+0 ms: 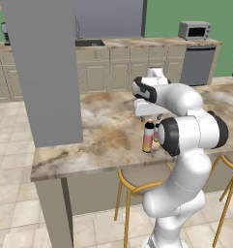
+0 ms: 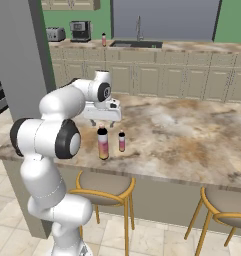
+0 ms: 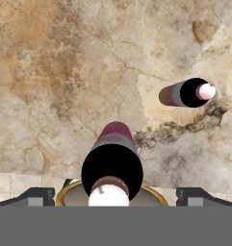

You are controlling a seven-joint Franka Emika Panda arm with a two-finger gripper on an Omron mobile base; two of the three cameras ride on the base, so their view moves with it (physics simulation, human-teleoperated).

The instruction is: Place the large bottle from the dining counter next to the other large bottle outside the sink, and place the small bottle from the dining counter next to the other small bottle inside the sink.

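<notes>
**Tall bottle at risk of being toppled near the counter edge**

The gripper (image 3: 112, 199) is held directly above the large bottle (image 2: 102, 143), its fingers spread wide to either side of the cap, nothing pinched. The bottle stands upright on the dining counter (image 2: 192, 130), close to the near edge above a stool (image 2: 103, 186). The small bottle (image 3: 187, 93) is seen at about two o'clock from it in the hand view, just beside it. A descent slightly off-centre could strike the cap and tip the slim bottle over the edge or against its neighbour
</notes>
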